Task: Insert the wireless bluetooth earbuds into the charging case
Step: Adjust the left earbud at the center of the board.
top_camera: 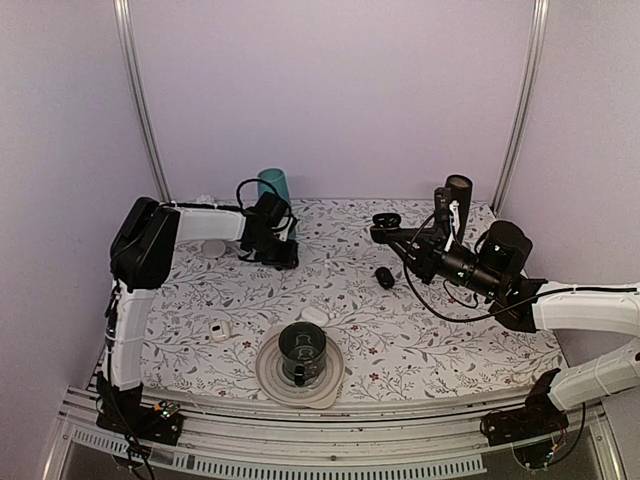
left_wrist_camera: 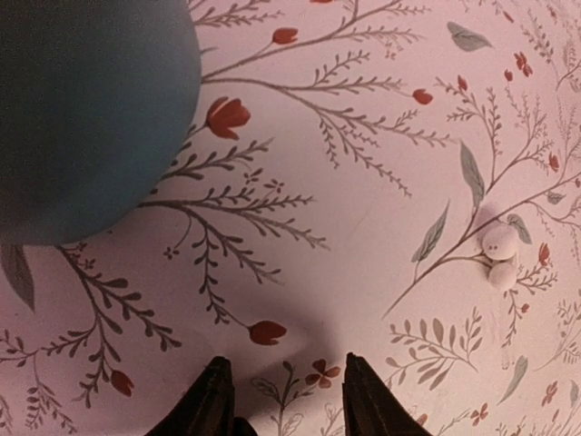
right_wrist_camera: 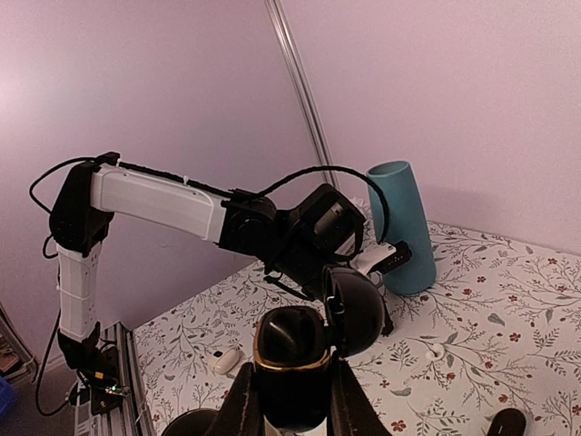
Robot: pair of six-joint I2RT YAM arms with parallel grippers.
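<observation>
Two arms. Your right gripper (right_wrist_camera: pixel 292 400) clenches one open charging case (right_wrist_camera: pixel 290 345), raised over the far right of the cloth (top_camera: pixel 420 330). Your left gripper (left_wrist_camera: pixel 285 381) hangs released, empty, beside one teal cylinder (top_camera: pixel 273 184) at the far edge. One black pod (top_camera: pixel 385 277) lies mid-cloth, room all round. Two white pieces (left_wrist_camera: pixel 499 259) lie together. The earbuds are these two.

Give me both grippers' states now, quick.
Left gripper: open, jaws empty.
Right gripper: closed on the charging case, lid open.

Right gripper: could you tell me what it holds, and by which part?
The right gripper holds the open black charging case, its fingers pinching the two sides of the case's base.
</observation>
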